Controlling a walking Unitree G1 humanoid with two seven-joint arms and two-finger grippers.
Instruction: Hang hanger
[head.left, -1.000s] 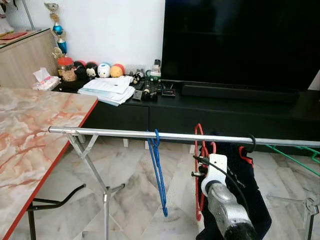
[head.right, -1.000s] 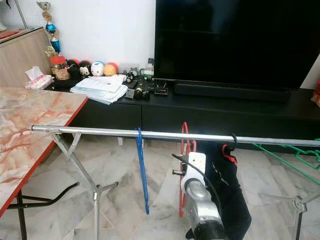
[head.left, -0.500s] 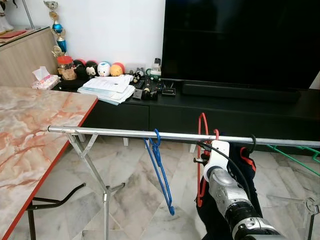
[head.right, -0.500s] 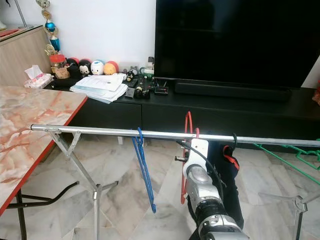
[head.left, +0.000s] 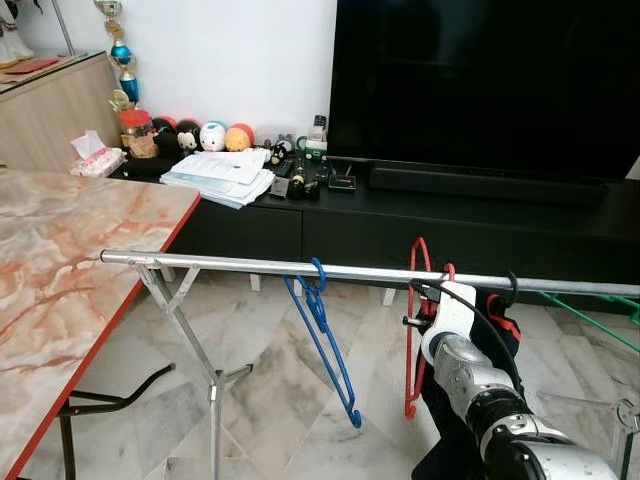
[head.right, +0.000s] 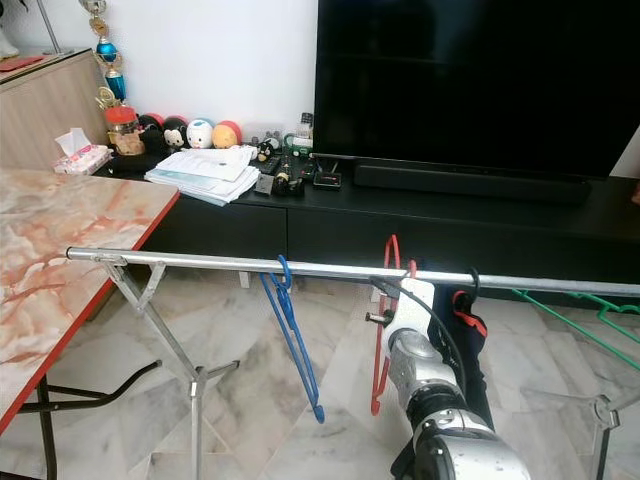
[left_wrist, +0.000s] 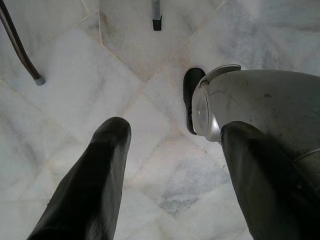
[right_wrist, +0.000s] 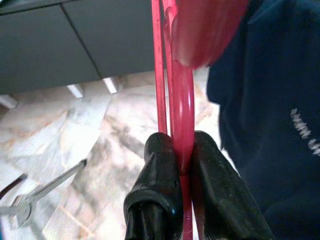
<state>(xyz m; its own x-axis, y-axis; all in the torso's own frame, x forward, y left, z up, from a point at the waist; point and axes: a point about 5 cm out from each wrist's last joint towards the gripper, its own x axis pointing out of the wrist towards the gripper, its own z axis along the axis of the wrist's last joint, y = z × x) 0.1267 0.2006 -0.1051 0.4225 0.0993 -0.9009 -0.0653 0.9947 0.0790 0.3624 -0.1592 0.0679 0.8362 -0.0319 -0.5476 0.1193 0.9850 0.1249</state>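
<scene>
A red hanger is pinched between the fingers of my right gripper, which is shut on its upper part. Its hook rises just above the silver rail of a drying rack; I cannot tell whether it sits over the rail. A blue hanger hangs tilted on the rail to the left. Just right of my arm, a navy garment hangs on a black hook. My left gripper hangs open over the marble floor, beside my own leg.
A marble-topped table with a red edge stands on the left. The rack's crossed legs stand below the rail. A green hanger lies far right. Behind the rack are a black TV console and a large TV.
My right arm has moved the red hanger a little to the right. The blue hanger has swung to a steeper tilt.
</scene>
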